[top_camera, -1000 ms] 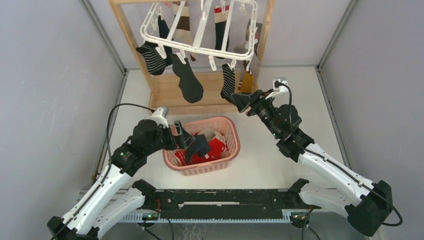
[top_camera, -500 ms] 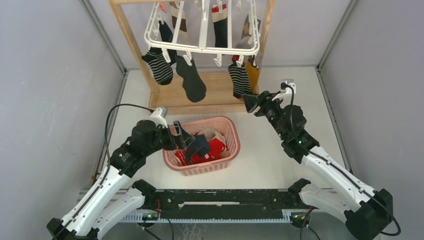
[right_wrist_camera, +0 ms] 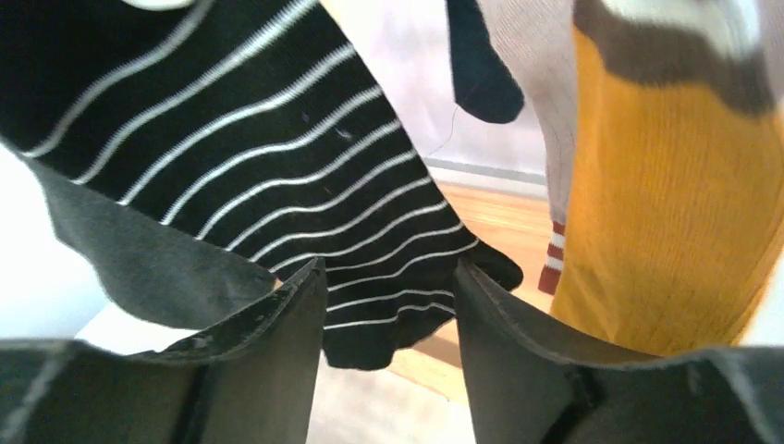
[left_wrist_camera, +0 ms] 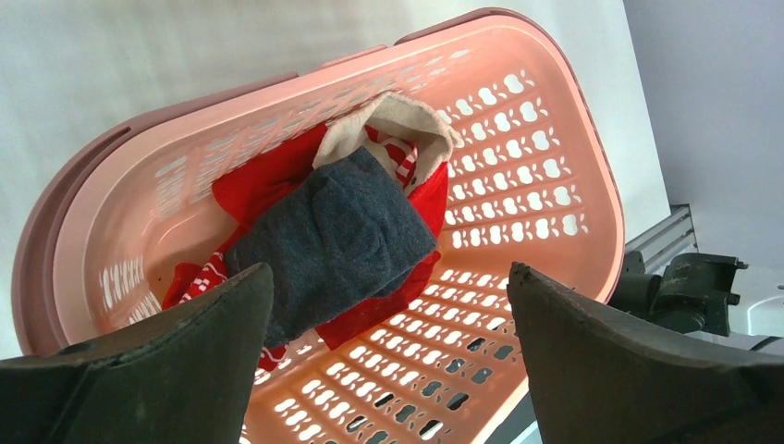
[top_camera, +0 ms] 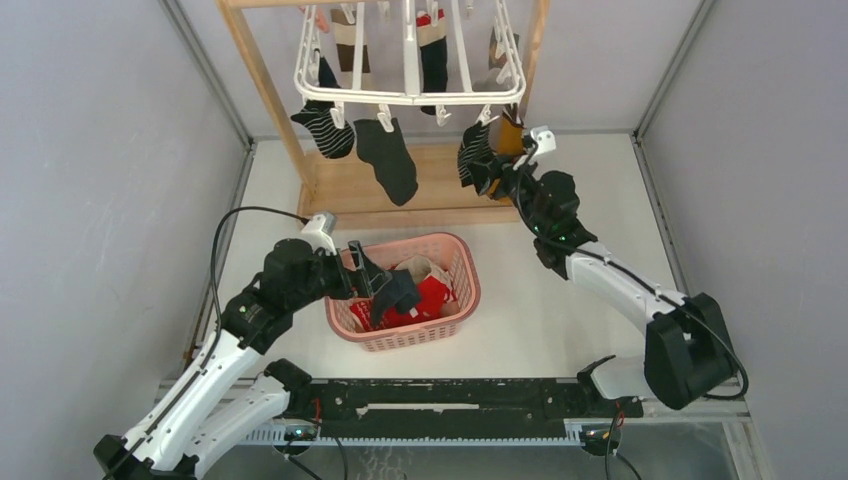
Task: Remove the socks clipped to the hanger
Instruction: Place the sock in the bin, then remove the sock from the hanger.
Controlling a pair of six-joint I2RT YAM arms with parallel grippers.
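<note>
Several socks (top_camera: 375, 145) hang clipped to the white plastic drying hanger (top_camera: 430, 98), which is suspended from the tall wooden stand (top_camera: 268, 95) at the far side of the table (top_camera: 520, 340). A black-and-white striped sock (top_camera: 325, 130) hangs at the left front corner, with a plain black sock (top_camera: 392, 170) beside it toward the middle. A second striped sock (top_camera: 468, 143) hangs at the right front corner, and a mustard-yellow sock (top_camera: 508, 130) is just behind that one. Farther back dangle a brown-banded sock (top_camera: 348, 32) and a black sock with a red cuff (top_camera: 432, 60). The right gripper (top_camera: 480, 178) is raised to the right front corner of the hanger. Its wrist view shows its fingers (right_wrist_camera: 268, 361) parted, with the toe end of the second striped sock (right_wrist_camera: 277, 157) hanging into the gap between them and not pinched flat. The mustard-yellow sock (right_wrist_camera: 666, 203) fills the right of that view. The left gripper (left_wrist_camera: 388, 277) hovers over the pink plastic basket (top_camera: 400, 338), its jaws spread wide and holding nothing. Loose socks lie heaped inside the basket: a grey sock (left_wrist_camera: 333, 240) on top, red patterned fabric (left_wrist_camera: 263, 185) beneath it and a cream piece (left_wrist_camera: 407, 116) toward the far wall. The basket stands on the table between the two arms, nearer the left one.
</note>
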